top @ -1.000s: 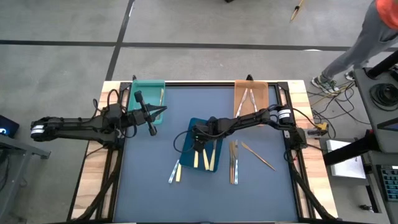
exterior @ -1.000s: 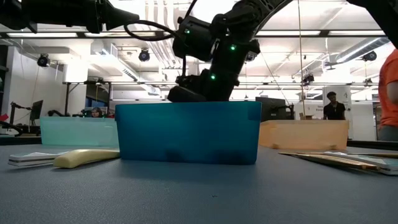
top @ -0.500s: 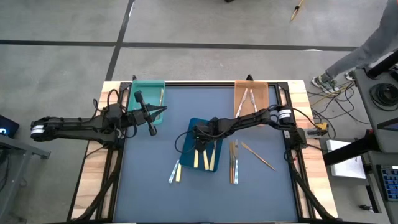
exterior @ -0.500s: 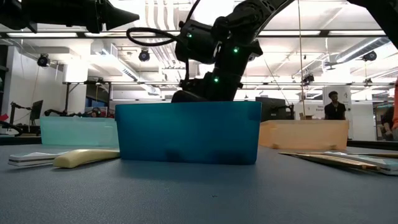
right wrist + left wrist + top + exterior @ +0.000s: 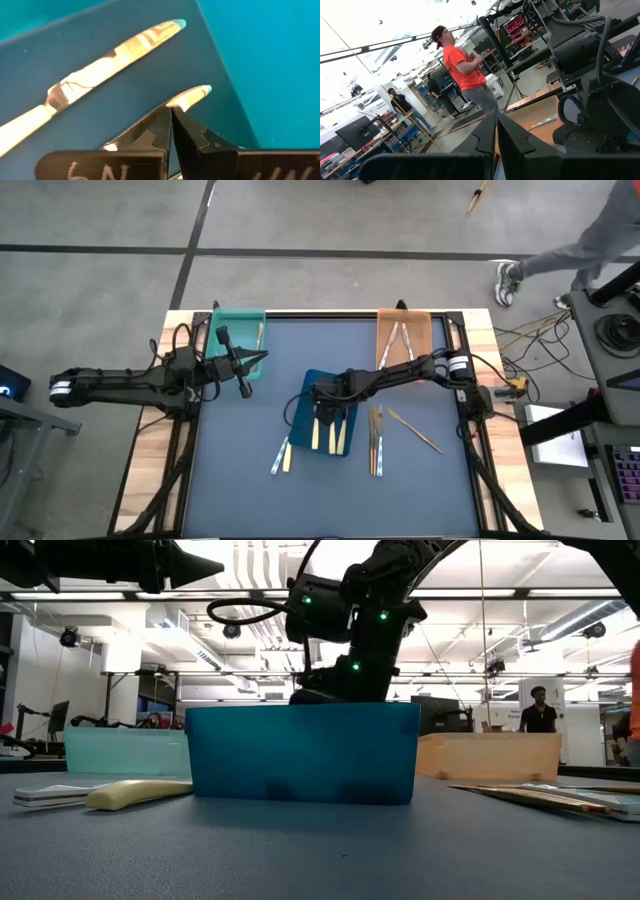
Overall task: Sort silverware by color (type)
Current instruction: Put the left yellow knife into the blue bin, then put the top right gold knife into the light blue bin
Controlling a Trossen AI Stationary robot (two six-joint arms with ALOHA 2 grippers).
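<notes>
Right gripper (image 5: 325, 408) down inside the blue rectangular plastic tray (image 5: 306, 434) mid-table, fingers pressed together, tips touching a cream-handled metal knife (image 5: 187, 96) lying flat beside a second one (image 5: 100, 70). Not clearly pinching it. Left gripper (image 5: 262, 356) closed, empty, hovering by the teal tray (image 5: 238, 318) far left.

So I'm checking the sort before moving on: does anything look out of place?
Yes: several silverware pieces still lie loose on the mat, two beside the blue tray and a few right of it, one gold-handled piece askew.
</notes>
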